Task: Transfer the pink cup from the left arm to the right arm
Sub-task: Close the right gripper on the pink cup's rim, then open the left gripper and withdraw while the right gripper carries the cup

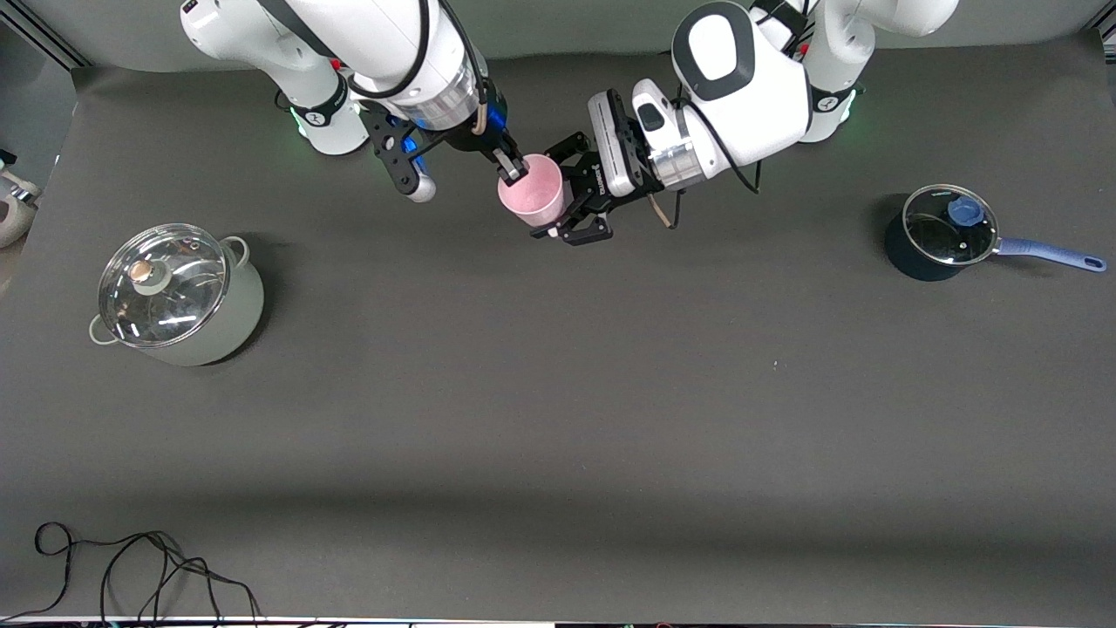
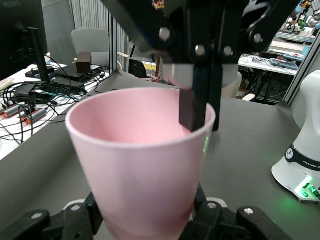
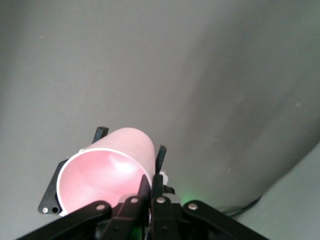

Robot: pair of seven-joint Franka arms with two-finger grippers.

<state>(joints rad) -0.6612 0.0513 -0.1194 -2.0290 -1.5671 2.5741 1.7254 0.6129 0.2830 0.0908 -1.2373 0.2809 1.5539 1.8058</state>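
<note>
You have the small pale-pink plastic cup (image 1: 532, 200) held up over the dark table (image 1: 558, 392), the left gripper (image 1: 571, 202) clamped around its body. The right gripper (image 1: 514, 167) pinches its rim, one finger (image 2: 192, 107) inside.

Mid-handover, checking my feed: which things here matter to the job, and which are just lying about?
In the job: pink cup, held up over the table; left hand clamped on its body; right hand pinching its rim.

Lying about: lidded pale pot; blue saucepan; black cable.
</note>
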